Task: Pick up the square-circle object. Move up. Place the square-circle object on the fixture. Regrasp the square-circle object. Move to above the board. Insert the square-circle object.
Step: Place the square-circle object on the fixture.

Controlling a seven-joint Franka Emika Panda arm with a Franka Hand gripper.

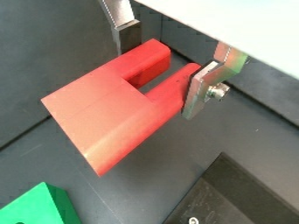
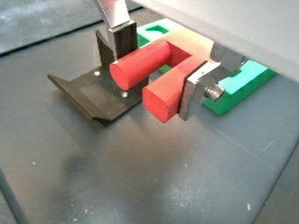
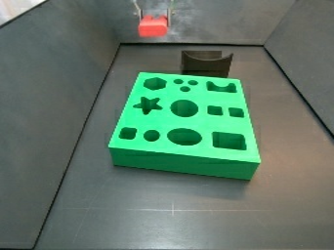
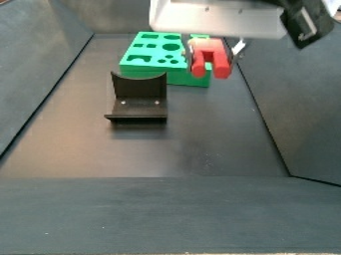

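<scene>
dark floor [image 4: 200,139], one green board [image 3: 183,122], one fixture [image 4: 136,97], one gripper [image 2: 158,74] clamping one raised square-circle object [image 2: 163,74]

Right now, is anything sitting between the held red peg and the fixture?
Nothing visible. The pincer holds the square-circle object in the air; the fixture stands alone on the bare floor, its top uncovered, apart from the board.

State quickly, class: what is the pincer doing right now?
Pincer: closed on the small red blocky pronged peg, held in the air, clear of the dark scooped fixture.
</scene>
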